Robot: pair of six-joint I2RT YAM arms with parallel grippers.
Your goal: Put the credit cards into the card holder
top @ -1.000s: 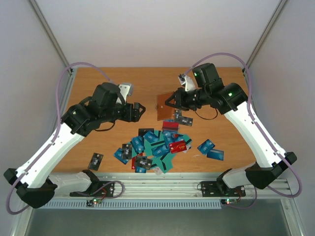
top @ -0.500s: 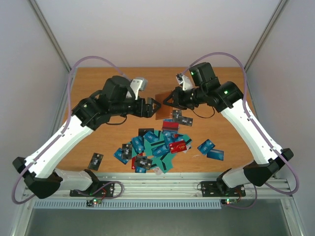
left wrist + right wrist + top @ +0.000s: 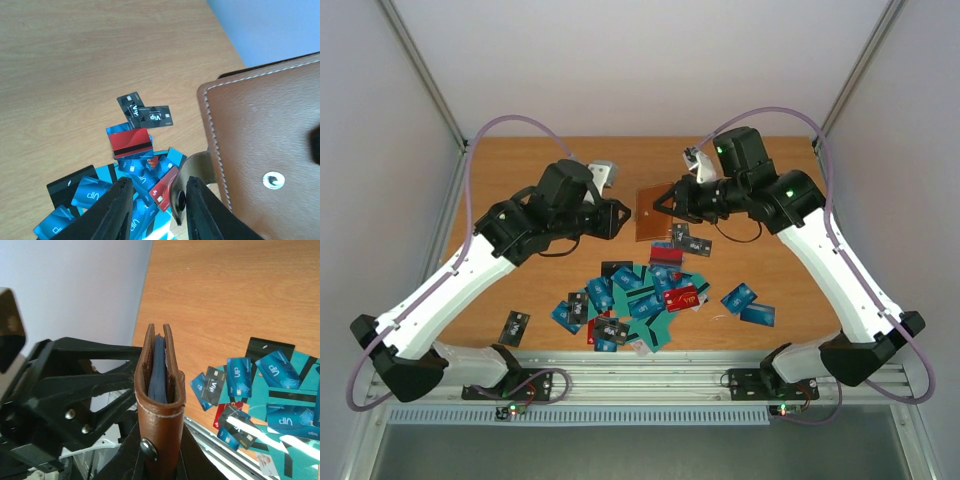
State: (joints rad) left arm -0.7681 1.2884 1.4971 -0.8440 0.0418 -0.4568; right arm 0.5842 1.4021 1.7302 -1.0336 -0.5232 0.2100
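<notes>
Holding over the table: credit cards heaped lower centre, card holder mid-air at frame centre, clamped in my right gripper. Left gripper part-open, empty, just beside it; I'd drop it to the heap, pinch one card edgewise. Holder mouth faces frame-top in right wrist view, long axis bottom-to-top.

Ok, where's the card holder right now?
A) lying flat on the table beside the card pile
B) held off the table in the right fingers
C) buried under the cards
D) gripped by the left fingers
B: the right wrist view shows the card holder standing edge-up, clamped between the right fingers, while the left fingers are open and empty beside it.
</notes>
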